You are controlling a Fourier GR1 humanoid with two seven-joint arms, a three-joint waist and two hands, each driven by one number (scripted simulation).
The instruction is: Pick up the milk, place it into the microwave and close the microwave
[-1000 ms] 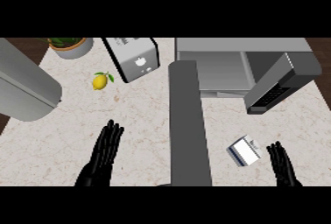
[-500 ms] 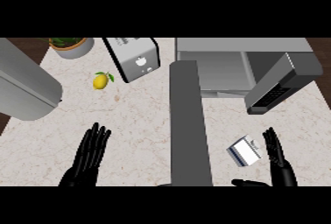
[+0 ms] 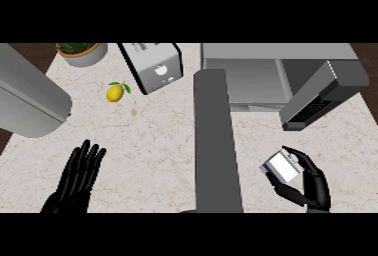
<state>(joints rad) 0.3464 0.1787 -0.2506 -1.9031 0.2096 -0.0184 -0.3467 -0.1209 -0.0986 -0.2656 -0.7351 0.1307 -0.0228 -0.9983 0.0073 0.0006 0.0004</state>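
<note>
right hand [image 3: 308, 180] curled round milk [image 3: 281, 165] low on counter [image 3: 155, 145] | left hand [image 3: 77, 177] flat, fingers straight | microwave [image 3: 255, 75] door [image 3: 321, 95] open left of milk | grey door [image 3: 216, 140] between hands | lemon [image 3: 114, 92], plant pot [image 3: 81, 52] far left
</note>
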